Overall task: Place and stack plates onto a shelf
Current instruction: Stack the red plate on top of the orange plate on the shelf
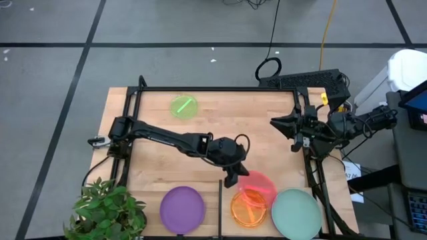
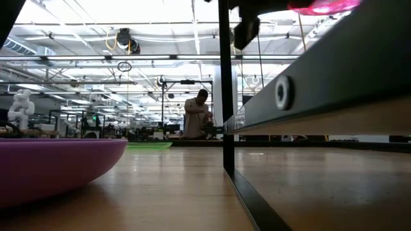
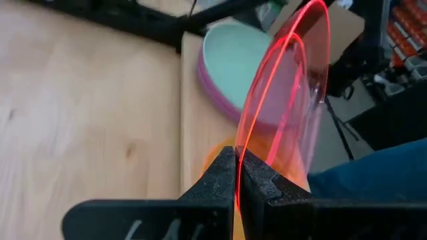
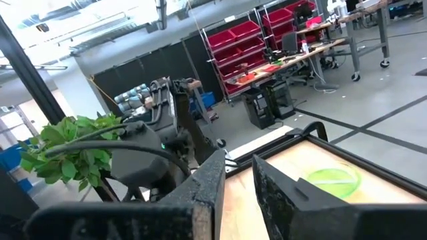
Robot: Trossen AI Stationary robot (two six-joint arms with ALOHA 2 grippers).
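The red-pink plate (image 3: 293, 87) is thin, round and see-through, with a bright glowing rim. The left gripper (image 3: 238, 175) has its jaws clenched on the plate's edge and holds it up, tilted, above the shelf (image 1: 267, 230). From above, the red-pink plate (image 1: 257, 185) hangs partly over the orange plate (image 1: 248, 209), which is see-through too and lies flat on the shelf. Just beside the orange one lies the pale teal plate (image 1: 295, 213), bigger and solid in color.

The left wrist view shows something the high view does not: the pale teal plate (image 3: 237, 60) sits on top of a magenta plate (image 3: 217, 93), whose rim peeks out below it.

The purple plate (image 1: 182, 209) is big and solid and lies on the tabletop (image 1: 153, 113), on the other side of the thin black divider bar (image 1: 220, 207). In the low view its smooth curved side (image 2: 58, 167) looks like a shallow bowl. The green plate (image 1: 184, 107) is small and see-through and lies far back on the tabletop, well apart from the rest.

The left arm reaches long and low across the wooden tabletop, with its wrist bent down toward the shelf. The right gripper (image 1: 281, 124) waits over the right edge, its jaws a little apart and empty. A leafy plant (image 1: 107, 210) stands at the left front corner.
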